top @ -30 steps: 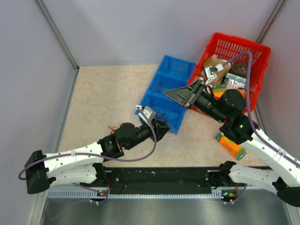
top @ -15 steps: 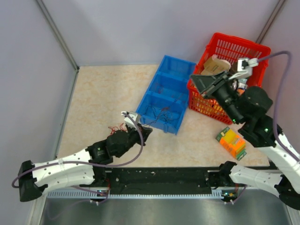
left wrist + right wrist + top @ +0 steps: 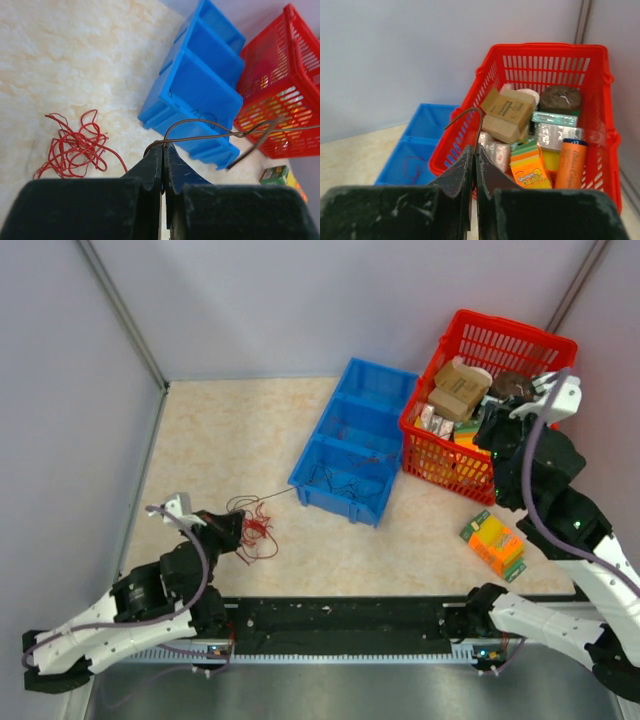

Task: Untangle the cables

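My left gripper [image 3: 232, 530] is well above the near left of the table and shut on a thin brown cable [image 3: 210, 135], pinched at its fingertips [image 3: 163, 146]. That cable runs taut to the right past the blue bin [image 3: 350, 455] toward the red basket [image 3: 500, 350]. A bright red cable tangle [image 3: 257, 530] lies on the table beside the left gripper, also in the left wrist view [image 3: 75, 147]. My right gripper [image 3: 487, 435] is above the basket's near side and shut [image 3: 476, 147] on a brown cable end [image 3: 479, 120]. Several dark cables [image 3: 335, 480] lie in the bin's near compartment.
The red basket [image 3: 600, 100] holds boxes, sponges and an orange bottle. A green and orange pack [image 3: 493, 543] lies on the table at the right. A red cable loop [image 3: 410, 167] shows in the blue bin. Grey walls enclose the table.
My left arm has pulled back to the near left, and the red tangle now lies on the table. My right arm has swung right, from over the bin to over the basket.
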{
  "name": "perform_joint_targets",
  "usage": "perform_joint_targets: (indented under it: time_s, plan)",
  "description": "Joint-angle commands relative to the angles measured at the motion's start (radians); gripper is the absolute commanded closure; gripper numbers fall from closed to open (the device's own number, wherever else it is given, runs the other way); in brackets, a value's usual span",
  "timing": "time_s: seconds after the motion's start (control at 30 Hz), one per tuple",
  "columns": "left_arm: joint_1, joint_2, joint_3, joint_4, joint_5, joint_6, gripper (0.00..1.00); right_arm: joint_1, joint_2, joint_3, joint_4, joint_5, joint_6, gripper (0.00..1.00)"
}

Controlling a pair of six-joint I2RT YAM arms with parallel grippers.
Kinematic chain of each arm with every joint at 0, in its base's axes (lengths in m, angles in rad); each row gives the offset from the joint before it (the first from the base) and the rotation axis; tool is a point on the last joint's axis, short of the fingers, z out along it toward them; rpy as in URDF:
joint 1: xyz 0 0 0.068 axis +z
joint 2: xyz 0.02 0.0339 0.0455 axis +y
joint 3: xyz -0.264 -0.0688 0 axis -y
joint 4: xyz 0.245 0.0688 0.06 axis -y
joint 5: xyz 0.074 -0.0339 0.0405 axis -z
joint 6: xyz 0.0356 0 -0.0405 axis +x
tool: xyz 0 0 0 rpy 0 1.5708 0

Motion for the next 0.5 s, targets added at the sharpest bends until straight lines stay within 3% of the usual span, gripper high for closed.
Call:
perform_joint_targets:
  time_s: [0.0,0.2,0.27,0.4,0.47]
  plan:
    - [0.004,-0.083,0.057,-0.176,-0.191,0.003,1.0,-0.057,0.0,-0.012,-0.008,0.154,-0.109,1.0]
    - [0.004,-0.146,0.143,-0.271,-0.269,0.064,1.0,-0.142,-0.031,-0.061,-0.045,0.157,-0.077,1.0]
    - [0.004,-0.156,0.151,-0.241,-0.253,0.104,1.0,-0.142,-0.054,-0.064,-0.078,0.07,-0.02,1.0]
    - [0.004,-0.151,0.113,-0.025,-0.101,0.282,1.0,-0.142,-0.086,-0.096,-0.1,-0.209,0.086,1.0]
    - [0.004,-0.108,0.112,-0.004,-0.056,0.304,1.0,-0.142,-0.081,-0.113,-0.114,-0.245,0.103,1.0]
